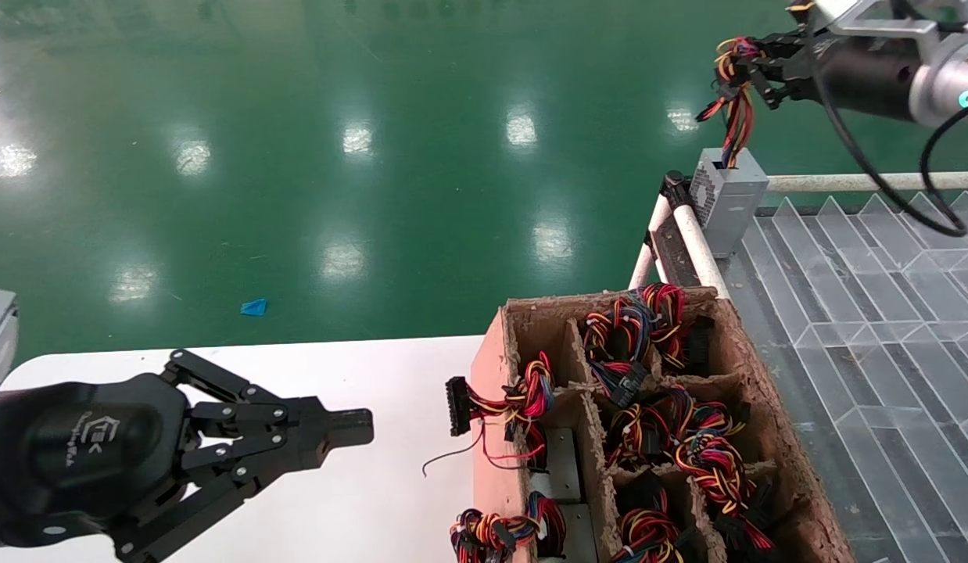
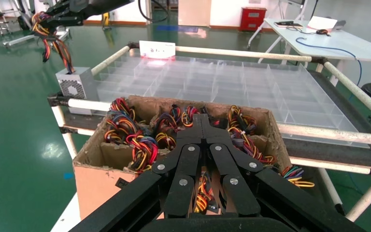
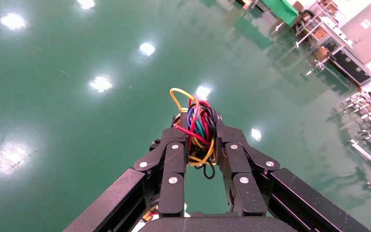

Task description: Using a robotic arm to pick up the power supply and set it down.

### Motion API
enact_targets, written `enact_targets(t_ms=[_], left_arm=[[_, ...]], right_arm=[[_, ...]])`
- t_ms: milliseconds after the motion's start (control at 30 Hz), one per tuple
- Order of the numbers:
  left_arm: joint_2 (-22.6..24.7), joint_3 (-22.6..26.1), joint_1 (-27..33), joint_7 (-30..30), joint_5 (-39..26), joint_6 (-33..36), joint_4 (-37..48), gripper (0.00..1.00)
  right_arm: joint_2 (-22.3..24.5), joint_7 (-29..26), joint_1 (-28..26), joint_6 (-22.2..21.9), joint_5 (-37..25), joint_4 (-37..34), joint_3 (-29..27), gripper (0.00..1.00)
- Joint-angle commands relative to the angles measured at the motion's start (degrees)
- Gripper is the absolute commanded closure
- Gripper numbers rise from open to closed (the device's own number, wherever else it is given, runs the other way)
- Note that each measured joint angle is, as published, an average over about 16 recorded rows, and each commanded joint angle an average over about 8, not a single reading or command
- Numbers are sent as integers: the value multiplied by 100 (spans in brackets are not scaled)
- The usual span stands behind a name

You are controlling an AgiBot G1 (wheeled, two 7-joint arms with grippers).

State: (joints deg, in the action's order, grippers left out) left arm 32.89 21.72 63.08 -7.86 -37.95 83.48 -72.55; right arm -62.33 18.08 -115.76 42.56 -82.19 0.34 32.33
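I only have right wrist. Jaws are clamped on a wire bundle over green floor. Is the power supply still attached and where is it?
Observer: Yes. In the head view the power supply stands below the right gripper, which holds its wire bundle, at the corner of the clear divider tray.
Operator: Touching the tray or in the air?
Observer: Its lower end sits at the tray's corner by the white rail; I cannot tell whether it bears weight.
Operator: Left arm in the way?
Observer: No. The left gripper is shut, over the white table, beside the cardboard box of wired units.
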Motion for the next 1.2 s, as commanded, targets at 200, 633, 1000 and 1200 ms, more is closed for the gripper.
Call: enact_targets(t_ms=[200, 633, 1000, 1200], left_arm=[[0, 0, 0, 0, 0, 0, 0, 100], [0, 1, 0, 0, 1, 0, 0, 100], [-1, 1, 0, 1, 1, -1, 0, 100], [-1, 2, 0, 1, 1, -1, 0, 100]], right_arm=[[-114, 34, 96, 1, 17, -19, -11, 94], [-181, -29, 106, 117, 14, -37, -9, 0], [-133, 13, 38, 162, 103, 14, -71, 0], [-30, 162, -23, 377, 188, 108, -130, 0]])
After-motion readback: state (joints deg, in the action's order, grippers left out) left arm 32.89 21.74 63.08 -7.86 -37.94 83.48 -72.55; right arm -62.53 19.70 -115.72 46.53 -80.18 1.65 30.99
